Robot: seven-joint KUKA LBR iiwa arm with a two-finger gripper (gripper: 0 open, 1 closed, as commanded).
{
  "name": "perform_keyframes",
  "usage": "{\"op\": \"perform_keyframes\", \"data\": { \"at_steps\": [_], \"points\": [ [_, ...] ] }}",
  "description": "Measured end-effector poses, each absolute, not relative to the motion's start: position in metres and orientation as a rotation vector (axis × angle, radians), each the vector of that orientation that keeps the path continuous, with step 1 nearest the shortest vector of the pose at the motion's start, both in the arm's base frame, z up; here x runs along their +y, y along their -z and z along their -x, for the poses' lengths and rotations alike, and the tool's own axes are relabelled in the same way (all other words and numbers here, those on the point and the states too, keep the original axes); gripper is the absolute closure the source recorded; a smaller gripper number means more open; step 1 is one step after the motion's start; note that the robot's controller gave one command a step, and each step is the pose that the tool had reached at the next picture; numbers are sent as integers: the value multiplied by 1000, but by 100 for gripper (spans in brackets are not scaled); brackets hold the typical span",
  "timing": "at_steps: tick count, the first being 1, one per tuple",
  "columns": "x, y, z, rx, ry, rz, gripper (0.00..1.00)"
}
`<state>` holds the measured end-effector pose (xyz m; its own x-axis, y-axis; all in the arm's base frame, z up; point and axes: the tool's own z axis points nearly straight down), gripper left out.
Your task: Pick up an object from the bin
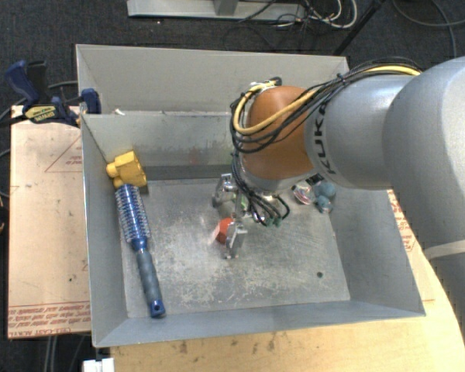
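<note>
— Gripper (231, 241) low over the floor of the grey bin (101, 208), a small red piece (223, 228) right at its tip. Clamped or apart?
— Cannot tell from where I stand. The risk I see is that a grip set slightly off could flick so tiny a piece aside.
— Which way does it lie?
— Too small to judge its long axis. Blue brush (132, 215) lies well beyond the gripper, away from the arm.

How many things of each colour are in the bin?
Yellow: 1, the yellow block.
Blue: 2, the long brush and a small blue piece.
Red: 1, a small red thing by the hand.
Pinkish: 1, a small round piece.
Total: 5 that I can see.
</note>
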<state>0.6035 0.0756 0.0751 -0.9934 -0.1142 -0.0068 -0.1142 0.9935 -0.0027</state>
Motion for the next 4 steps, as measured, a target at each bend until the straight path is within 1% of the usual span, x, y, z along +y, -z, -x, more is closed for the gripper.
{"op": "perform_keyframes", "data": {
  "at_steps": [2, 3, 4],
  "points": [
    [76, -79, -607, 3132, -3, 174, 0],
    [65, -76, -605, 3135, -9, -39, 0],
    [65, -79, -607, 3130, -11, -42, 100]
  ]
}}
